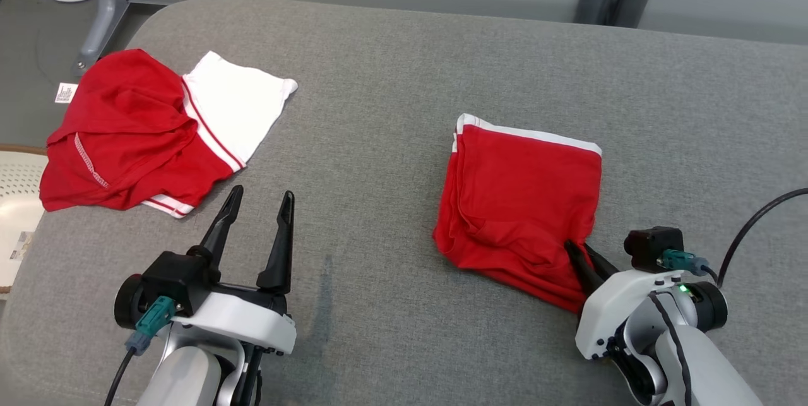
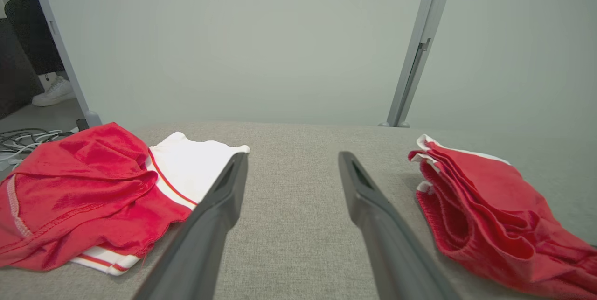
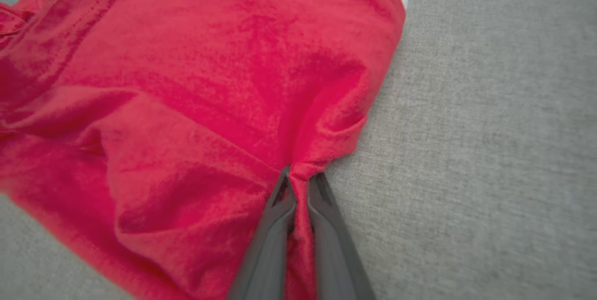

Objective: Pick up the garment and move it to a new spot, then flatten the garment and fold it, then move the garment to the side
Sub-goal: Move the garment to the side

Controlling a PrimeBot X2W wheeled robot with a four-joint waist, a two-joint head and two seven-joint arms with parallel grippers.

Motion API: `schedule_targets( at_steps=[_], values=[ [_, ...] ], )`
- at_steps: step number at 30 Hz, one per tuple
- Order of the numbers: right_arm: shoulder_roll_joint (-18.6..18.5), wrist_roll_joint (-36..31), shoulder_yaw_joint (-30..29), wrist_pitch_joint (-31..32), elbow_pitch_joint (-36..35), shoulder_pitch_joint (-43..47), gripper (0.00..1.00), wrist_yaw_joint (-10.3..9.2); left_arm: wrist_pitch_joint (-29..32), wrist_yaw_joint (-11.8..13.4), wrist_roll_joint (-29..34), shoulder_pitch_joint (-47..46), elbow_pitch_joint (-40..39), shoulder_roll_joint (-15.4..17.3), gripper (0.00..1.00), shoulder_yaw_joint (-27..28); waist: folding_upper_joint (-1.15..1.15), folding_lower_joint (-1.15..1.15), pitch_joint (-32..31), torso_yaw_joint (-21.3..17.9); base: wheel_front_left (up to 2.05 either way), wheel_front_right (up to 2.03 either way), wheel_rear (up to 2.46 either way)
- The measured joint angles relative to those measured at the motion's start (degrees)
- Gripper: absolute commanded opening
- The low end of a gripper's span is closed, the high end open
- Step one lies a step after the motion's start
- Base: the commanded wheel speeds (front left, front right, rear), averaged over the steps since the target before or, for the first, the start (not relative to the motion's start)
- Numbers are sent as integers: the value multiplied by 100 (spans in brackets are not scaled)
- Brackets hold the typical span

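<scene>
A folded red garment (image 1: 524, 204) with a white band along its far edge lies on the right half of the grey table (image 1: 391, 90). My right gripper (image 1: 577, 248) is shut on a pinch of red cloth at the garment's near right corner; the right wrist view shows the garment (image 3: 196, 104) bunched between the two fingertips of that gripper (image 3: 298, 176). My left gripper (image 1: 262, 199) stands open above bare table left of centre, holding nothing. In the left wrist view the left gripper (image 2: 291, 162) points between the garment (image 2: 485, 206) on its right and a second red and white garment (image 2: 93, 188) on its left.
The second red and white garment (image 1: 151, 134) lies crumpled at the table's far left corner, partly over the edge. A grey metal frame leg (image 1: 104, 11) and cables stand behind it. A pale perforated object (image 1: 16, 188) sits off the left edge. A shoe (image 2: 53, 92) shows on the floor.
</scene>
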Motion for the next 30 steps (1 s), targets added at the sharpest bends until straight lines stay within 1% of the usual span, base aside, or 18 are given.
schedule_targets(
  at_steps=[3, 6, 7, 16, 20, 23, 27, 30],
  values=[
    [-86, 1, 112, -64, -13, -26, 0, 1, -1, 3, 0, 8, -20, 22, 100, 3, 0, 0, -32, -82, 0, 0, 0],
    [-185, -32, 259, -108, -44, -16, 0, 4, 8, 36, 0, 77, -97, 115, 100, 43, 0, 0, -75, -280, 0, 0, 0],
    [-303, -52, 344, -133, -74, -5, 0, 3, 53, 52, 0, 147, -165, 172, 100, 42, 0, 0, -100, -451, 0, 0, 0],
    [-876, -111, 978, -165, -213, -187, 0, 1, 225, 94, 89, 91, -659, 282, 100, -60, 0, 0, -71, -1292, 0, 0, 0],
    [-1315, -88, 1225, -275, -198, -524, 0, 1, 370, 22, 212, -129, -917, 364, 100, -207, 0, 0, 145, -1559, 0, 0, 0],
    [-1708, -24, 1244, -391, -44, -836, 0, 2, 492, -58, 323, -354, -1100, 393, 100, -363, 0, 0, 394, -1714, 0, 0, 0],
    [-2261, 7, 1095, -667, 278, -1291, 0, 1, 661, -155, 465, -627, -1318, 435, 100, -533, 0, 0, 731, -1919, 0, 0, 0],
    [-2762, -92, 967, -853, 580, -1559, 0, 1, 771, -240, 528, -832, -1463, 454, 100, -649, 0, 0, 991, -2038, 0, 0, 0]
  ],
)
